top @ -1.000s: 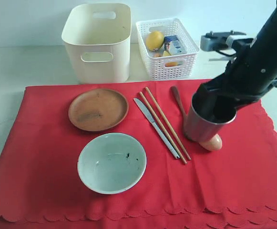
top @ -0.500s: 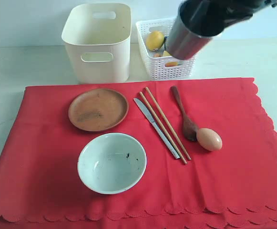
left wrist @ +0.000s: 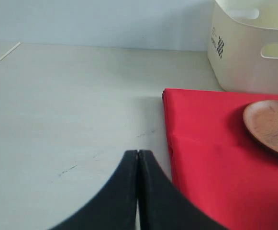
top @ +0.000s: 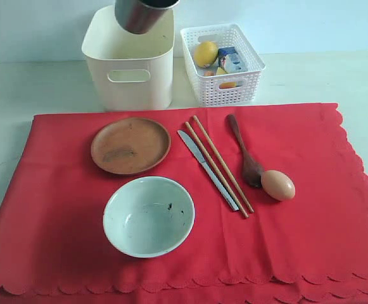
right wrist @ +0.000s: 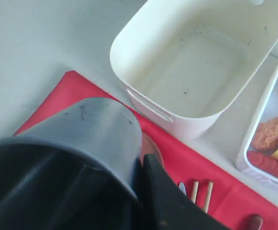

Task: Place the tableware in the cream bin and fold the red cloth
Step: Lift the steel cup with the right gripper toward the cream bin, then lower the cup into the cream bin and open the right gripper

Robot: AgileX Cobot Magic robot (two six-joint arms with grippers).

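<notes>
One piece of the tableware, the steel cup (top: pixel 142 14), is in the air just above the cream bin (top: pixel 130 95), tilted. The right gripper (right wrist: pixel 138 179) is clamped on its rim, one finger inside the wall and one outside. I think the cup is light and stiff, but its smooth steel looks slippery, so a pinch on the rim seems the good place to hold it. It should go down low into the bin before it is let go. Nothing lies in the bin yet; its floor is bare. Beside the bin stands a white basket (top: pixel 225 88) with a lemon (top: pixel 205 53), a small carton (top: pixel 229 58) and some orange food. In front of the bin, on the red cloth (top: pixel 310 240), wait the brown plate (top: pixel 130 144), the pale bowl (top: pixel 148 215), the knife (top: pixel 207 170), the chopsticks (top: pixel 220 166), the wooden spoon (top: pixel 242 147) and an egg (top: pixel 278 185). The bowl is probably breakable; the cloth is soft and best taken at its corners. The left gripper (left wrist: pixel 138 163) has its jaws pressed together, holding nothing, by the cloth corner near the bin.
</notes>
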